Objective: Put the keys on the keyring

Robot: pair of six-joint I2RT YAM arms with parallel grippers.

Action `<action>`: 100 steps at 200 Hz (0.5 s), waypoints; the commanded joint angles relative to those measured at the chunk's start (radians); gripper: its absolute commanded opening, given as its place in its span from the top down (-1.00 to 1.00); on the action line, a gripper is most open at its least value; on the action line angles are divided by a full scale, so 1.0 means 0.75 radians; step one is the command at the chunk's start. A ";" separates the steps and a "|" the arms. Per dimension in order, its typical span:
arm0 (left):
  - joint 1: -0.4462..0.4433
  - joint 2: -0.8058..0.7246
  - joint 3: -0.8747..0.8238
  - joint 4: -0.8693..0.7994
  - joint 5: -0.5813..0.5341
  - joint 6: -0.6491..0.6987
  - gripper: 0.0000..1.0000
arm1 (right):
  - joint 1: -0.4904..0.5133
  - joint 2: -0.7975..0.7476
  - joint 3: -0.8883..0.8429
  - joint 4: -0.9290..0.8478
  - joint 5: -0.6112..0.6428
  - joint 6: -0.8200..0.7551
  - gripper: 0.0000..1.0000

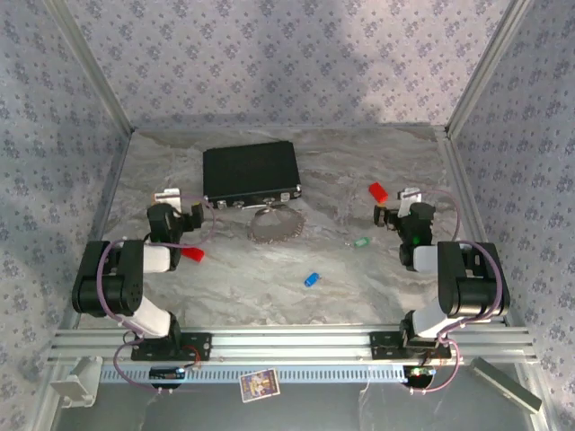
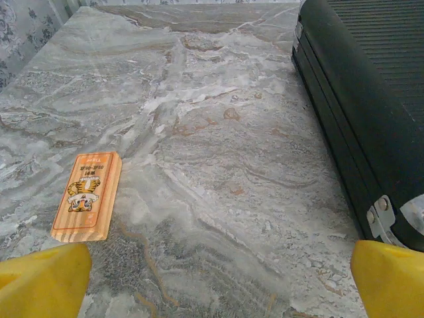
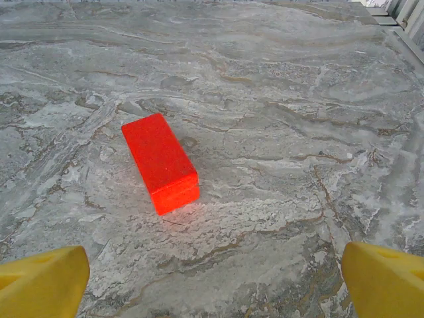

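Observation:
The blue-headed key [image 1: 312, 279] lies on the marble table, front of centre. The green-headed key [image 1: 361, 242] lies to its right and a little further back. The pale keyring [image 1: 272, 224] with its thin chain rests just in front of the black case. My left gripper [image 1: 171, 199] sits at the left, beside the case's left end, and my right gripper [image 1: 404, 199] sits at the right, just right of the green-headed key. Both stand open with bare table between the yellow fingers [image 2: 43, 278], as the left wrist view [image 2: 218, 278] and right wrist view [image 3: 215, 278] show.
The black case [image 1: 251, 171] [image 2: 371, 99] stands at the back centre, close on the left gripper's right. A red block [image 1: 378, 191] [image 3: 161, 162] lies ahead of the right gripper. A wooden tiger block [image 2: 86, 197] lies ahead-left of the left gripper. Another red piece [image 1: 190, 255] lies by the left arm.

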 commanded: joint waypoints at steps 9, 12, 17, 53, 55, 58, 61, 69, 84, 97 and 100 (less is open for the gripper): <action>0.008 -0.005 0.025 0.008 0.017 -0.003 -0.99 | 0.003 0.005 0.021 0.001 0.019 0.014 -0.98; 0.008 -0.006 0.026 0.008 0.017 -0.002 -0.99 | 0.004 0.004 0.020 0.001 0.019 0.013 -0.98; 0.007 -0.006 0.026 0.008 0.016 -0.002 -0.99 | 0.002 0.005 0.020 0.003 0.019 0.014 -0.98; 0.008 -0.005 0.026 0.007 0.017 -0.002 -0.99 | 0.002 0.004 0.020 0.003 0.019 0.014 -0.98; 0.008 -0.005 0.026 0.008 0.017 -0.001 -0.99 | 0.002 0.004 0.021 0.002 0.019 0.014 -0.98; 0.007 -0.006 0.025 0.008 0.017 -0.003 -1.00 | 0.000 0.004 0.020 0.003 0.019 0.013 -0.98; 0.007 -0.006 0.026 0.008 0.017 -0.003 -0.99 | 0.001 0.003 0.020 0.002 0.019 0.015 -0.98; 0.007 -0.006 0.026 0.008 0.017 -0.003 -0.99 | 0.001 0.003 0.020 0.004 0.019 0.015 -0.98; 0.008 -0.006 0.024 0.008 0.016 -0.001 -0.99 | 0.001 0.003 0.020 0.003 0.019 0.015 -0.98; 0.008 -0.005 0.025 0.008 0.017 -0.003 -0.99 | 0.001 0.005 0.020 0.003 0.018 0.013 -0.98; 0.007 -0.006 0.025 0.008 0.016 -0.002 -0.99 | 0.000 0.004 0.020 0.003 0.019 0.015 -0.98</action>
